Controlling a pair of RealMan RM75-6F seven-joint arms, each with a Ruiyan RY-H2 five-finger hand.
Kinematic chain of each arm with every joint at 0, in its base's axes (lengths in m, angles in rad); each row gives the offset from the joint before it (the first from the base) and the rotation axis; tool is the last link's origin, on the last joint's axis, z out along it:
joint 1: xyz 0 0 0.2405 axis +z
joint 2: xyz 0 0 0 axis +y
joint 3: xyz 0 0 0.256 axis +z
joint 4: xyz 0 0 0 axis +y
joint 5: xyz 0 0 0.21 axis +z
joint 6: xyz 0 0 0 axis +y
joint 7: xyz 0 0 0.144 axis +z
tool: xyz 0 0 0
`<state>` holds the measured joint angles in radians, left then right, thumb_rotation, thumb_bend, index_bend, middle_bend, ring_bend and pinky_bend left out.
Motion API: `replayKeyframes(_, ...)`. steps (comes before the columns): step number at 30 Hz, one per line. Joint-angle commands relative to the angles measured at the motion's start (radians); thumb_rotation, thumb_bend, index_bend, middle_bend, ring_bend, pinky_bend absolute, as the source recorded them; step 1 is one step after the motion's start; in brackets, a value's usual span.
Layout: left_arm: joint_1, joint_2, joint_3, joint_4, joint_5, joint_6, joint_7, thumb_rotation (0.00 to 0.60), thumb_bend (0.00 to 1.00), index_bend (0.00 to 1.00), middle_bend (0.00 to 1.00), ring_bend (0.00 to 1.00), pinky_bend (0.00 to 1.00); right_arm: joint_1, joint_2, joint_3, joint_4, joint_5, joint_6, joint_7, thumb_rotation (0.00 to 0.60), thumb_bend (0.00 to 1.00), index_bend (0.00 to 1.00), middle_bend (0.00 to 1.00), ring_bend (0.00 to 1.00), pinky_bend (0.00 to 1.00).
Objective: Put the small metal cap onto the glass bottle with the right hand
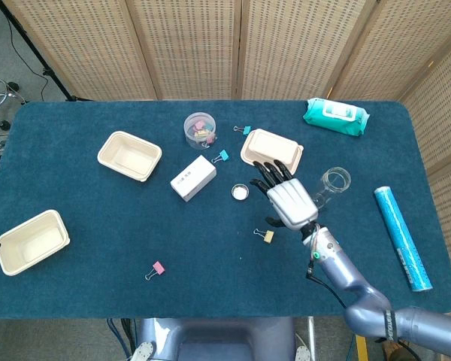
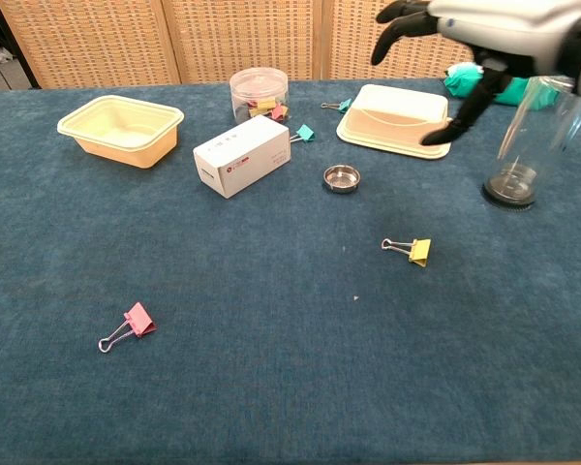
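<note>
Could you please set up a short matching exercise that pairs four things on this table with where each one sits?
Things:
1. small metal cap
2. glass bottle
3. pink binder clip
4. right hand

Places:
A. near the table's front edge, left of centre
B. upright, to the right of the hand
C. in the air between cap and bottle, holding nothing
D. on the cloth just right of the white box

Pairs: 1-D, 2-B, 3-A, 4-C
</note>
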<state>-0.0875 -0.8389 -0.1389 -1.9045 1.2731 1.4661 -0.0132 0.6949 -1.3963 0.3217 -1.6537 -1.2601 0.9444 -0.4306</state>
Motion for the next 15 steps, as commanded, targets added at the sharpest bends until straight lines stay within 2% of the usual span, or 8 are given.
replayKeyframes(1,-0.002,0.002,-0.002,0.002,-0.009,-0.008,-0.004,0.600,0.04,0.00,0.00,0.00,0.00,0.087,-0.109,0.032,0.149,0.068,-0.056,-0.011,0.600,0.30,0.29,0.00,0.00,0.00)
replayKeyframes(5,-0.006,0.005,-0.005,0.006,-0.024,-0.020,-0.010,0.600,0.04,0.00,0.00,0.00,0.00,0.143,-0.189,0.038,0.293,0.089,-0.075,0.021,0.600,0.39,0.35,0.00,0.00,0.00)
replayKeyframes(10,-0.007,0.009,-0.007,0.009,-0.033,-0.029,-0.019,0.600,0.04,0.00,0.00,0.00,0.00,0.180,-0.294,0.017,0.484,0.076,-0.083,0.104,0.600,0.46,0.36,0.00,0.00,0.00)
replayKeyframes(12,-0.008,0.010,-0.008,0.010,-0.041,-0.034,-0.022,0.600,0.04,0.00,0.00,0.00,0.00,0.193,-0.337,0.005,0.563,0.080,-0.102,0.145,0.600,0.47,0.37,0.00,0.00,0.00)
replayKeyframes(15,-0.011,0.011,-0.009,0.010,-0.046,-0.041,-0.022,0.600,0.04,0.00,0.00,0.00,0.00,0.208,-0.376,0.000,0.624,0.076,-0.111,0.184,0.600,0.47,0.37,0.00,0.00,0.00)
